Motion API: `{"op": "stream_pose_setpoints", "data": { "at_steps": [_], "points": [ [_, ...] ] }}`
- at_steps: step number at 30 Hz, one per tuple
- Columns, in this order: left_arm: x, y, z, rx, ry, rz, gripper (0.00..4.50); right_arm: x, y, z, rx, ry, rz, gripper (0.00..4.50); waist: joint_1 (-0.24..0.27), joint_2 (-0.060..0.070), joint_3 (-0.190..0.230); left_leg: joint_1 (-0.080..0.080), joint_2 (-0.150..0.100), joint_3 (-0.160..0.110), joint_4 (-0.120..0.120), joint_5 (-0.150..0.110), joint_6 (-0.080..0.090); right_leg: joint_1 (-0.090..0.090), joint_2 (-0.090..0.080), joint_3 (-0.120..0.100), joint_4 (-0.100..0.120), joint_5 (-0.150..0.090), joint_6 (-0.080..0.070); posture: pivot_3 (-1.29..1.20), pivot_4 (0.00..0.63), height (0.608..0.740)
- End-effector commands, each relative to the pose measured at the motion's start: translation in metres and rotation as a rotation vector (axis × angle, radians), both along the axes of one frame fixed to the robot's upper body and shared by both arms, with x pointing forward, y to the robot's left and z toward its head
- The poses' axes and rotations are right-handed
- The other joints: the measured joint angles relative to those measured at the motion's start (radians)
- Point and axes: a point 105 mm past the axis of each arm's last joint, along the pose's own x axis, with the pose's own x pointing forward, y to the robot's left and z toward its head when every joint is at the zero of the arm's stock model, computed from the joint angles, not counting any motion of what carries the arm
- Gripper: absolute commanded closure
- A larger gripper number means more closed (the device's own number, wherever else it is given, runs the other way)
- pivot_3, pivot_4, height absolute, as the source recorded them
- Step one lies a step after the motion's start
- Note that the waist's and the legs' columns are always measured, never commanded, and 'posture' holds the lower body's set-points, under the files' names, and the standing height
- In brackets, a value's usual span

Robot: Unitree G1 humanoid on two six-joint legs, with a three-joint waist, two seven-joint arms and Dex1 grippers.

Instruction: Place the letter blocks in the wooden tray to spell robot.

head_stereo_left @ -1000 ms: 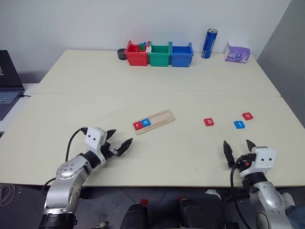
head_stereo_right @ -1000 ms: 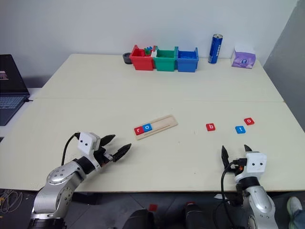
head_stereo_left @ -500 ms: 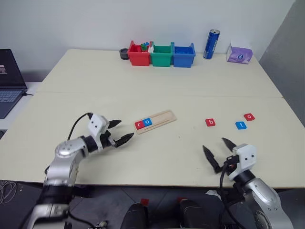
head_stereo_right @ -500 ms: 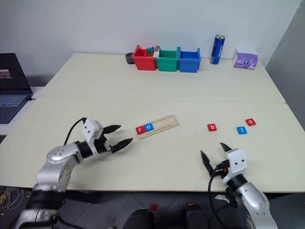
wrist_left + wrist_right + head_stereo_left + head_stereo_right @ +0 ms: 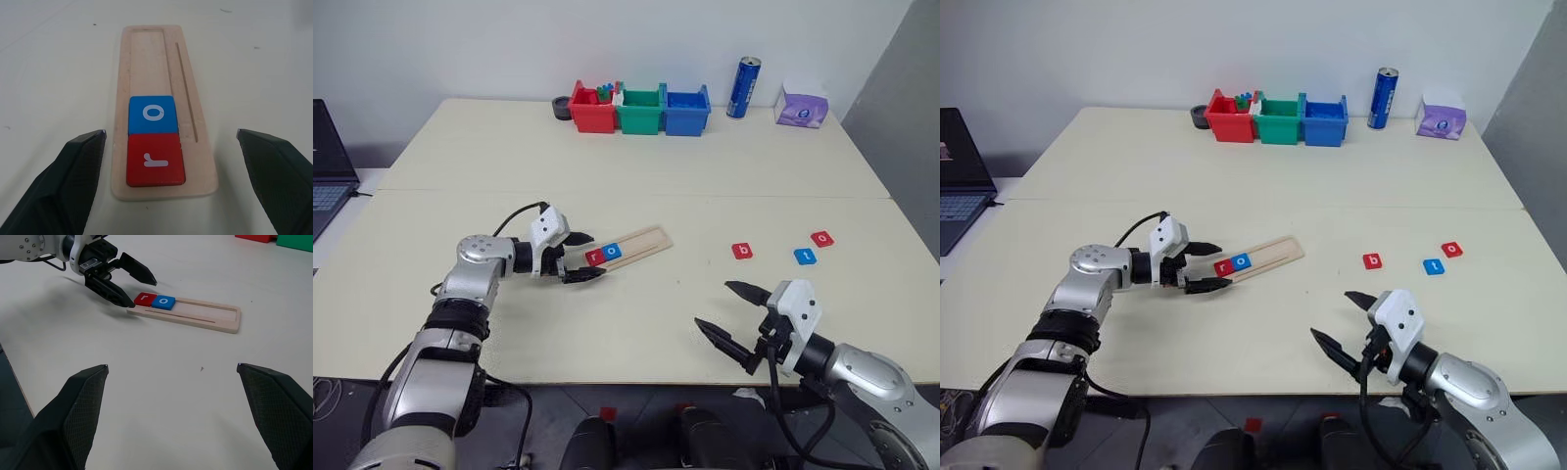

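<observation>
the tiles look light, stiff and flat, likely best pinched by opposite edges. red r (image 5: 155,160) and blue o (image 5: 152,114) are sitting in the tray (image 5: 641,241); b (image 5: 742,251), t (image 5: 806,257) and the second o (image 5: 821,238) are lying loose to its right. the left claw (image 5: 584,257) is hovering released at the tray's r end; the right claw (image 5: 732,315) is hanging released near the table edge.

Red r block (image 5: 155,160), blue o block (image 5: 152,114), pale wooden tray (image 5: 149,54)

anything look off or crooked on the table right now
Only mildly: the long light-wood tray lies askew to the table edge. Its red r tile and blue o tile sit flush in the slot. Nothing spilled or damaged.
</observation>
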Motion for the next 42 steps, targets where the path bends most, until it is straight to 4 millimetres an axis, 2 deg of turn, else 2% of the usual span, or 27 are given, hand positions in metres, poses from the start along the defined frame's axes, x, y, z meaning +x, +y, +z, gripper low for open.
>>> {"op": "stream_pose_setpoints", "data": {
  "at_steps": [1,7,22,25,27,31,37,42],
  "points": [
    [0.004,-0.003,0.004,0.047,-0.023,-0.031,0.0,-0.005,0.007,0.014,0.024,-0.053,0.029,0.02,0.0,0.0,0.0,0.0,0.0,0.0,0.0,0.0,0.0,0.0,0.0,0.0,0.0,0.0,0.0,0.0,0.15,0.74],
    [0.012,0.0,-0.002,0.109,-0.005,0.011,0.0,-0.007,0.01,0.015,0.023,-0.055,0.046,0.02,0.001,-0.001,0.0,-0.001,0.0,0.0,0.001,0.0,0.0,0.0,0.0,0.0,0.0,0.0,0.0,0.0,0.15,0.74],
    [0.007,0.002,-0.023,0.256,0.068,-0.041,0.0,-0.009,0.012,0.018,0.019,-0.052,0.05,0.02,0.001,-0.001,-0.001,0.0,0.0,0.0,0.001,0.0,0.0,0.0,0.0,0.0,0.001,0.0,0.0,0.0,0.15,0.74],
    [0.006,-0.001,-0.027,0.27,0.073,-0.052,0.56,-0.008,0.012,0.018,0.02,-0.052,0.049,0.0,0.001,-0.001,-0.002,0.002,0.0,0.0,0.001,0.0,0.0,0.001,0.0,0.0,0.001,0.0,0.0,0.0,0.15,0.74],
    [0.005,-0.002,-0.029,0.276,0.078,-0.06,1.09,-0.008,0.013,0.018,0.02,-0.052,0.049,0.0,0.001,-0.002,-0.003,0.002,0.0,0.0,0.001,0.0,0.0,0.002,0.0,0.0,0.001,0.0,0.0,0.0,0.15,0.74],
    [0.0,-0.003,-0.032,0.291,0.097,-0.093,1.1,-0.008,0.012,0.019,0.018,-0.057,0.049,0.0,0.0,-0.003,-0.004,0.003,0.0,0.0,0.001,0.0,0.0,0.002,0.0,0.0,0.001,0.0,0.0,0.0,0.15,0.74],
    [-0.011,-0.018,-0.026,0.27,0.091,-0.217,1.1,-0.011,-0.003,0.016,-0.045,-0.025,0.063,0.0,0.001,-0.003,-0.004,0.003,0.0,0.001,0.001,0.0,0.0,0.002,0.0,0.001,0.001,0.0,0.0,0.0,0.15,0.74],
    [-0.028,-0.041,-0.023,0.268,0.066,-0.348,1.1,-0.018,-0.035,0.009,-0.114,0.035,-0.002,0.0,0.005,-0.003,-0.004,0.001,0.001,0.0,0.001,0.0,0.0,0.002,-0.002,0.0,0.001,0.0,0.0,0.0,0.15,0.74]
  ]
}}
